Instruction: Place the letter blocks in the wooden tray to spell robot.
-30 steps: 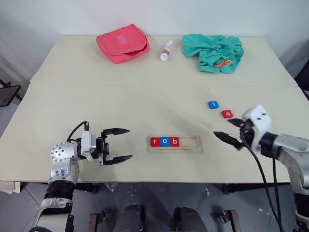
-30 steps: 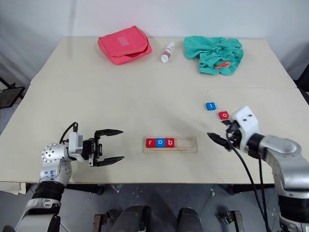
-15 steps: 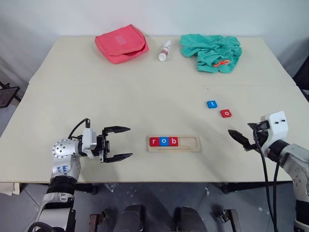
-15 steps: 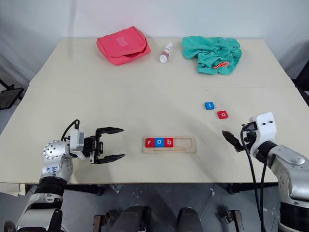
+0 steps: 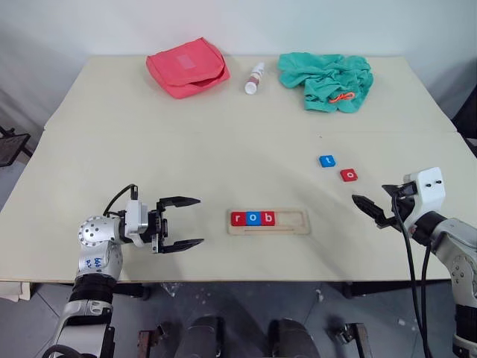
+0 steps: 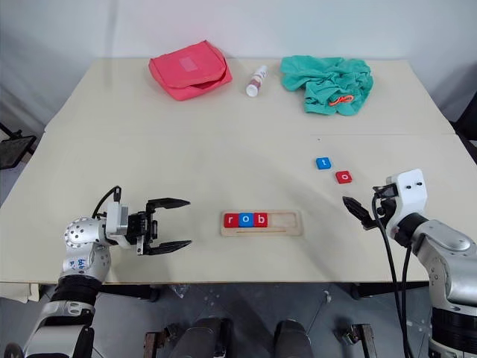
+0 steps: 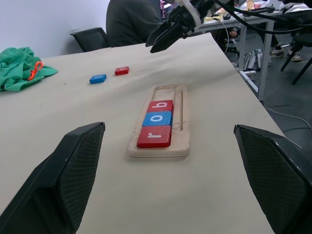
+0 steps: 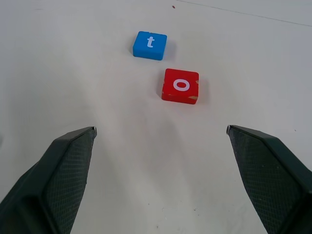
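The wooden tray [image 5: 291, 222] lies near the table's front edge. Its left end holds a red r [image 5: 238, 218], a blue o [image 5: 253, 218] and a red b [image 5: 267, 218]; the right part of the groove is bare. A blue t block [image 8: 149, 45] and a red o block [image 8: 181, 86] lie loose on the table, back and to the right of the tray. My right gripper [image 5: 369, 200] hovers open just in front and to the right of the red o, holding nothing. My left gripper [image 5: 200, 221] stands open to the left of the tray, pointing at it.
At the back of the table lie a red fabric pouch [image 5: 188, 66], a small white bottle [image 5: 255, 77] and a crumpled teal cloth [image 5: 326, 79]. A seated person [image 7: 131, 19] and office furniture show beyond the table's right side in the left wrist view.
My right gripper has drawn back to the right, away from the tray and the red o block, and has rolled a little. The left gripper and all blocks have stayed put.
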